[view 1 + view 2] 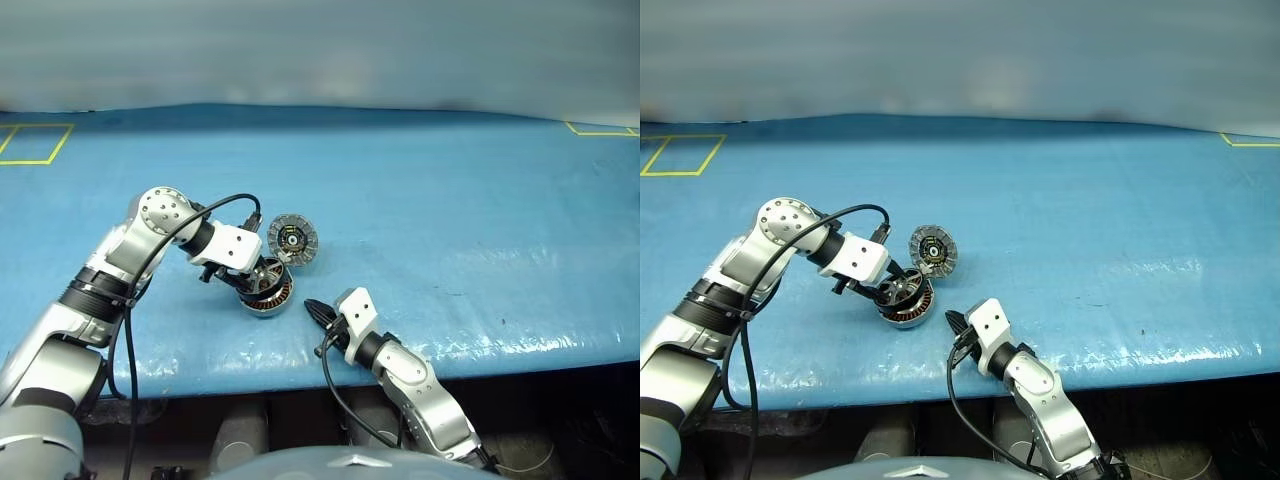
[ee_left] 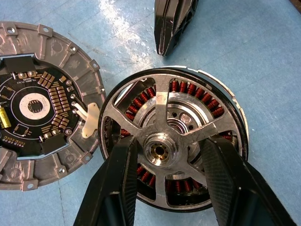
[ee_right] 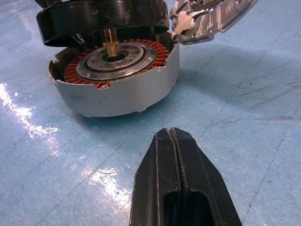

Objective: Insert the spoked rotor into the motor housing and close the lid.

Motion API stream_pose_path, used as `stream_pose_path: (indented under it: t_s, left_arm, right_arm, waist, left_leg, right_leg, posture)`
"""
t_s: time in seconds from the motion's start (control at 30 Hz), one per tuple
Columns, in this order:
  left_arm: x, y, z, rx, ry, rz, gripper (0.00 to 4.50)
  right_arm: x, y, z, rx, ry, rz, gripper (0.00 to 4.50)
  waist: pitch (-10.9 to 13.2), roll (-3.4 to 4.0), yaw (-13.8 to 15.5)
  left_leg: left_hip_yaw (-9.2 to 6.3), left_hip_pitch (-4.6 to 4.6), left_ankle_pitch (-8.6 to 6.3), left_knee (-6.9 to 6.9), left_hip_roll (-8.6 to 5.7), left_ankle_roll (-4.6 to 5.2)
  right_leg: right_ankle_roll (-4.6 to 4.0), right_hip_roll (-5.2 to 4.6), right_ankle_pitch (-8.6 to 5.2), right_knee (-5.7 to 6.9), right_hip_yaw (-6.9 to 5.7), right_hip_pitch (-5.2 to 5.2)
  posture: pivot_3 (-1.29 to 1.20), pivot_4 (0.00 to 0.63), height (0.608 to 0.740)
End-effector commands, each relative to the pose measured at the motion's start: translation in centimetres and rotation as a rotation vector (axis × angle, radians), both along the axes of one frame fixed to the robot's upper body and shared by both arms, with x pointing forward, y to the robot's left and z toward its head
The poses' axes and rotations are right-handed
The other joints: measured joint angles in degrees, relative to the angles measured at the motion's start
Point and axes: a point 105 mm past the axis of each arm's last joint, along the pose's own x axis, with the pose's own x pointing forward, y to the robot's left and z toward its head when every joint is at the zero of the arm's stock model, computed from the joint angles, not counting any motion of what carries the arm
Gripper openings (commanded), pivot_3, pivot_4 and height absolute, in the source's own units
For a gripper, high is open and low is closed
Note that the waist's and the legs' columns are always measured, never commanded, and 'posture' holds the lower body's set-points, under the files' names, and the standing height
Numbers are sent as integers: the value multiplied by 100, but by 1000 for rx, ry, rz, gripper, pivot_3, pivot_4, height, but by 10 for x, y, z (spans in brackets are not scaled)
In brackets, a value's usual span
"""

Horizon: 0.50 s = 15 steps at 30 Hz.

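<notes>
The motor housing (image 3: 117, 96), a silver cup with copper windings, sits on the blue table. Just above it hangs the spoked rotor (image 3: 103, 19), a black-rimmed wheel, tilted, with its shaft reaching down into the housing's centre. My left gripper (image 2: 169, 143) is shut on the spoked rotor (image 2: 162, 101), one finger on each side of the hub. The lid (image 1: 292, 238) leans tilted against the housing's far right side, its circuit-board face showing. My right gripper (image 1: 315, 308) is shut and empty, low over the table just right of the housing (image 1: 268, 300), pointing at it.
The blue table cover (image 1: 450, 220) stretches wide to the right and behind. Yellow tape marks lie at the far left (image 1: 35, 145) and the far right corner (image 1: 600, 130). The table's front edge (image 1: 500, 362) runs just under my right wrist.
</notes>
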Motion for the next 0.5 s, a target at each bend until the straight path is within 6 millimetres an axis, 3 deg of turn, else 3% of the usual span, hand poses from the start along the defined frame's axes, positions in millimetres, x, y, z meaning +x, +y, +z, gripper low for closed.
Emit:
stream_pose_path:
  t_s: [0.03, 0.5]
  left_arm:
    - [0, 4, 5, 28, -22, -16, 1727]
    - [-1, 9, 7, 72, -6, -37, 1727]
  right_arm:
    - [3, 2, 13, 19, -50, 0, 0]
    - [4, 1, 12, 16, -49, -5, 0]
  waist:
    - [0, 0, 0]
    - [0, 0, -1]
  left_leg:
    - [0, 0, 0, 0, 0, 0]
    - [0, -1, 0, -2, 0, 0]
  right_leg:
    - [0, 0, 0, 0, 0, 0]
    - [-1, 0, 0, -1, 0, -1]
  posture:
    - [0, 150, 740]
    - [0, 150, 740]
